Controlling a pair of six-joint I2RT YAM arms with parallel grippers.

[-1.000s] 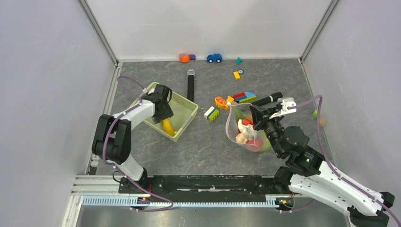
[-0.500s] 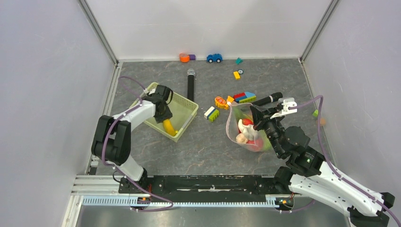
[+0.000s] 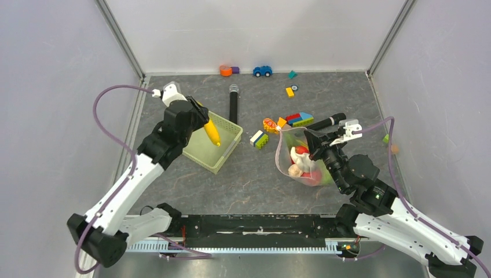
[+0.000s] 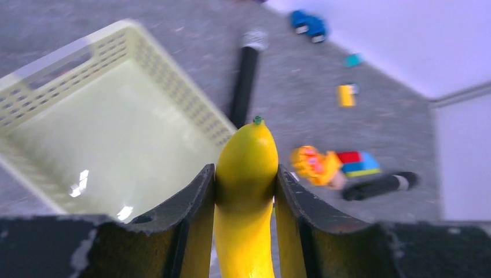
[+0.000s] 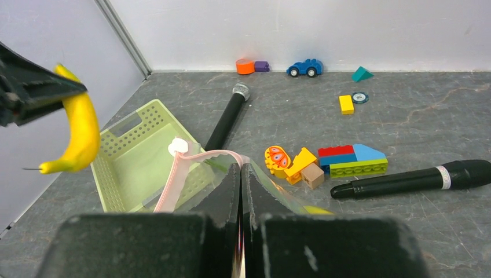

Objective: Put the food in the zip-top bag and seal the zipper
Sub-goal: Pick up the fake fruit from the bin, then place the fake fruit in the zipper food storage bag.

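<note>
The pale green perforated plastic basket [image 3: 227, 141] sat left of centre in the top view. The clear pink-tinted zip-top bag [image 3: 291, 143] lay right of centre with red and white toy foods [image 3: 301, 162] inside. The left gripper [image 4: 245, 171] hung above the basket, its jaws parted only by the yellow plastic banana [image 4: 246, 152] clamped between them. The right gripper [image 5: 241, 169] was pinched tight on the bag's rim, beside the pale pink zipper strip [image 5: 184, 167].

Banana [image 3: 212, 132] in left gripper [image 3: 201, 114] above basket [image 3: 230, 140]
</note>
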